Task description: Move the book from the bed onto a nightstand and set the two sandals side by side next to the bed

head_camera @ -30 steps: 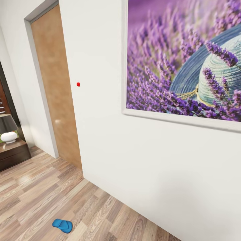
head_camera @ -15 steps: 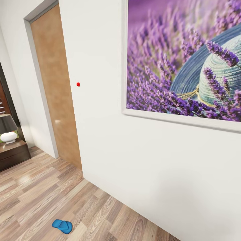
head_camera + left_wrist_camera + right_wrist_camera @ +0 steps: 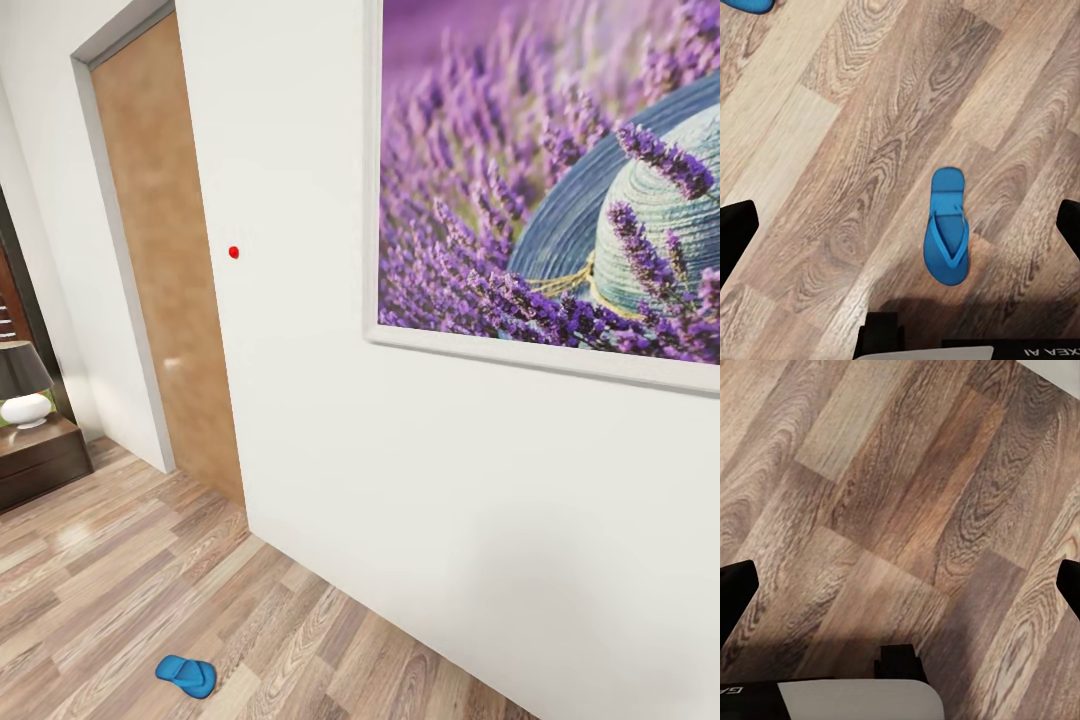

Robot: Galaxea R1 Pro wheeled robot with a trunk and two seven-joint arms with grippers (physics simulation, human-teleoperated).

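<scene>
You're facing a white wall [image 3: 330, 470] up close, and a big framed lavender picture [image 3: 560, 180] takes the upper right of the head view. A small red dot [image 3: 234, 252] sits on the wall left of that picture. Further left there's a tan wooden door [image 3: 165, 260] in a grey frame. At the far left edge, a dark-brown nightstand [image 3: 40, 455] carries a lamp [image 3: 22, 385] with a dark shade and white base.

The floor [image 3: 120, 590] is glossy wood plank, mixed pale and brown boards running diagonally. One blue sandal [image 3: 186, 675] lies flat on it at the lower left of the head view, a little way out from the wall.

Your left hand [image 3: 900, 225] looks down on the planks with its dark fingers spread wide to the frame's edges, nothing between them. A sandal lies right of centre there, straps up, and a sliver of a second blue sandal [image 3: 746, 4] peeks in at the upper left corner, well apart.

Your right hand [image 3: 900, 585] is spread wide too, over bare boards, holding nothing.
</scene>
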